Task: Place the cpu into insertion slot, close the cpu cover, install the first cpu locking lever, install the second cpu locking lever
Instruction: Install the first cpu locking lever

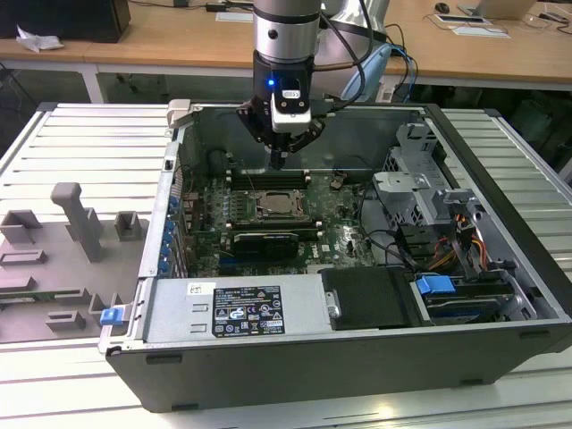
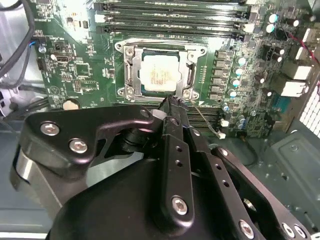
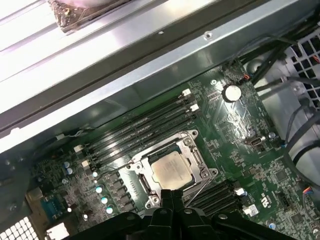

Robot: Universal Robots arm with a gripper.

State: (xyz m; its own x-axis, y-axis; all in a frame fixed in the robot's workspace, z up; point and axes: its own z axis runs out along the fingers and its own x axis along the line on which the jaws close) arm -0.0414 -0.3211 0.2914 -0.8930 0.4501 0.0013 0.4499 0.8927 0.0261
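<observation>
The cpu (image 2: 159, 75) sits in the insertion slot (image 2: 121, 46), cpu cover (image 2: 133, 70) down (one locking lever (image 2: 205, 119) looks loose); the hand (image 2: 172, 104) hovers close, pinched closed, empty.

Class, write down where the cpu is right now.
In the second wrist view, the cpu lies in the insertion slot, between two banks of memory slots, close to the hand.

The exterior view looks down on the whole open computer case (image 1: 357, 357) from well off — the arm (image 1: 286, 36) enters at twelve o'clock. Both wrist views hang close above the motherboard (image 2: 75, 75), looking past the gripper (image 2: 172, 102) from opposite sides, sharing the insertion slot (image 2: 131, 70).
</observation>
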